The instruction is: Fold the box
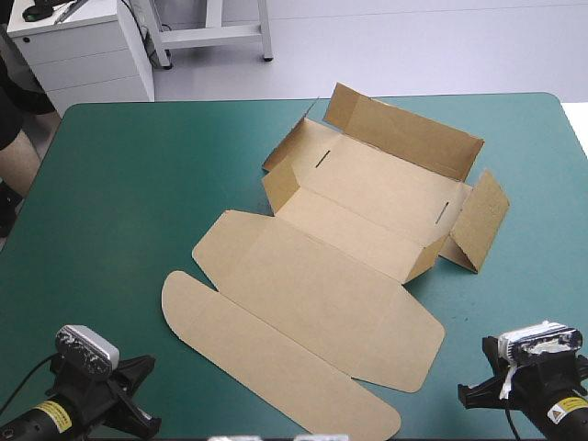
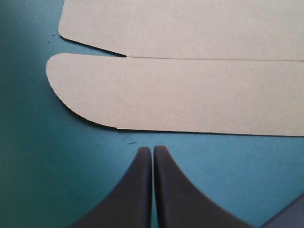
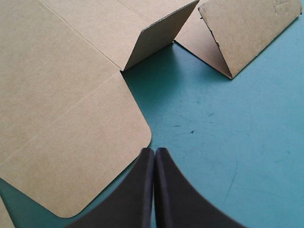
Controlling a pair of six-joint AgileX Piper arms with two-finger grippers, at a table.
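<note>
One box lies half-raised; both the left claw and right claw are pinched together.

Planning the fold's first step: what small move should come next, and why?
Probably open the right hand and ease it to the rounded flap of the box just ahead. It and the left hand are shut, touching nothing; the flap lies flat on the teal-green cover.

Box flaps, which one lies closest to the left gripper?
The long flat flap with rounded ends, along the box's near edge, just ahead of the shut left gripper. The raised flaps are at the far end.
</note>
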